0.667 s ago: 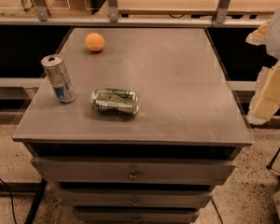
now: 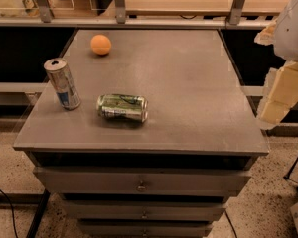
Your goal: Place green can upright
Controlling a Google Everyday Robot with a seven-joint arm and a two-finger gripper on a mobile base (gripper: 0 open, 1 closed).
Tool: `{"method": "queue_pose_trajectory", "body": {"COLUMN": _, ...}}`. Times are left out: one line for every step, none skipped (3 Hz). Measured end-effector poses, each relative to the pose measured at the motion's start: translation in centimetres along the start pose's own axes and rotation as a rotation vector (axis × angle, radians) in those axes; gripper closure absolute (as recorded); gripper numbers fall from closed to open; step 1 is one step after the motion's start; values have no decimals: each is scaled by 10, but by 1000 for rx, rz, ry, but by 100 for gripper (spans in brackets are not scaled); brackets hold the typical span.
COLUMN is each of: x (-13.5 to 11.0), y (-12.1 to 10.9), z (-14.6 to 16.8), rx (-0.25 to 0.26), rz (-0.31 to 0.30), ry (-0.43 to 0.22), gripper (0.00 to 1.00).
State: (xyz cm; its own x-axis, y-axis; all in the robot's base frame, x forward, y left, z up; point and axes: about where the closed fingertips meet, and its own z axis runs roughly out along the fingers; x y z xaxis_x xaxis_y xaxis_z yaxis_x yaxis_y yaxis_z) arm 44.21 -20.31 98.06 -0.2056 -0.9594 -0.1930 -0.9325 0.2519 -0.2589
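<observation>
The green can (image 2: 121, 108) lies on its side on the grey cabinet top (image 2: 188, 98), left of the middle and near the front edge, with its silver top facing right. Only white and cream parts of my arm (image 2: 286, 68) show at the right edge of the camera view, beside and off the cabinet top. The gripper is among them and touches nothing that I can see.
A taller slim silver-and-blue can (image 2: 63, 83) stands upright just left of the green can. An orange ball-like fruit (image 2: 101, 44) sits at the back left. The cabinet has drawers (image 2: 139, 182) below its front edge. A rail and a wooden counter run behind.
</observation>
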Motion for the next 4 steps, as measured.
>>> {"method": "queue_pose_trajectory", "body": {"x": -35, "y": -2, "z": 3, "rx": 14, "rz": -61, "ry": -2, "gripper": 0}}
{"method": "queue_pose_trajectory", "body": {"x": -79, "y": -4, "z": 17, "rx": 3, "rz": -124, "ry": -2, "gripper": 0}}
{"method": "queue_pose_trajectory", "body": {"x": -130, "y": -3, "z": 39, "rx": -24, "rz": -198, "ry": 5, "gripper": 0}}
{"method": "queue_pose_trajectory", "body": {"x": -130, "y": -3, "z": 38, "rx": -23, "rz": -198, "ry": 4, "gripper": 0}}
